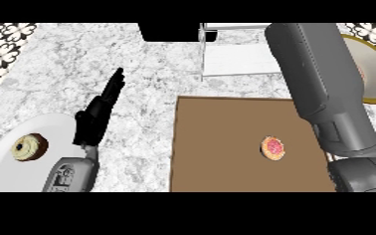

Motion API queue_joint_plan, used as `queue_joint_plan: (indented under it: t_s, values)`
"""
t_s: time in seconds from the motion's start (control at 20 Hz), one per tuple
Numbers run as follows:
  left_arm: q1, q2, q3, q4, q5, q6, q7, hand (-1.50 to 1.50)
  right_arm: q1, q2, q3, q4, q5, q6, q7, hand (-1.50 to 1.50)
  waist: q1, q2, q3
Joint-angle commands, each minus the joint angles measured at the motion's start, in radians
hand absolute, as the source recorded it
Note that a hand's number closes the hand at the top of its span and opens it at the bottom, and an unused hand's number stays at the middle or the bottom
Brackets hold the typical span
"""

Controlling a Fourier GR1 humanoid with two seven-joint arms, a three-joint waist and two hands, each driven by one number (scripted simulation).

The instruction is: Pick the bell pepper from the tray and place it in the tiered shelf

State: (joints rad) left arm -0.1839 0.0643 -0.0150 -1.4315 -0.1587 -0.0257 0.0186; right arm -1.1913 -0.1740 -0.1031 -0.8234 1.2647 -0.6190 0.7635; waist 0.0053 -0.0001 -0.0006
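A brown tray lies on the marble counter at the lower middle. On it sits one small round item with a pink-red top and an orange rim; whether this is the bell pepper I cannot tell. The white tiered shelf stands just beyond the tray's far edge. My right forearm rises over the tray's right side and past the shelf's right end, and its hand is cut off at the top of the view. My left hand rests left of the tray, open, with its fingers straight and holding nothing.
A white plate at the lower left carries a donut. A yellow-rimmed plate shows at the right edge, partly behind my right forearm. A black object stands at the back, left of the shelf.
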Motion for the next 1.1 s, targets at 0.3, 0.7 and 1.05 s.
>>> queue_joint_plan:
  t_s: [0.3,0.7,1.05]
  values:
    - [-0.037,0.024,0.029,0.031,0.023,-0.029,-0.007,0.0,0.039,-0.01,-0.086,-0.109,-0.154,-0.045,-0.05,-1.5,-0.002,0.002,0.001]
    - [-0.044,0.006,0.023,0.036,-0.009,0.011,-0.002,0.0,0.05,-0.016,-0.079,-0.25,-0.264,0.052,-0.077,-1.5,-0.003,0.0,0.0]
    - [0.05,-0.014,-0.013,-0.049,-0.017,0.016,0.01,0.0,0.02,-0.046,-0.182,-0.398,-0.336,-0.064,-0.035,-1.5,-0.003,-0.004,0.001]
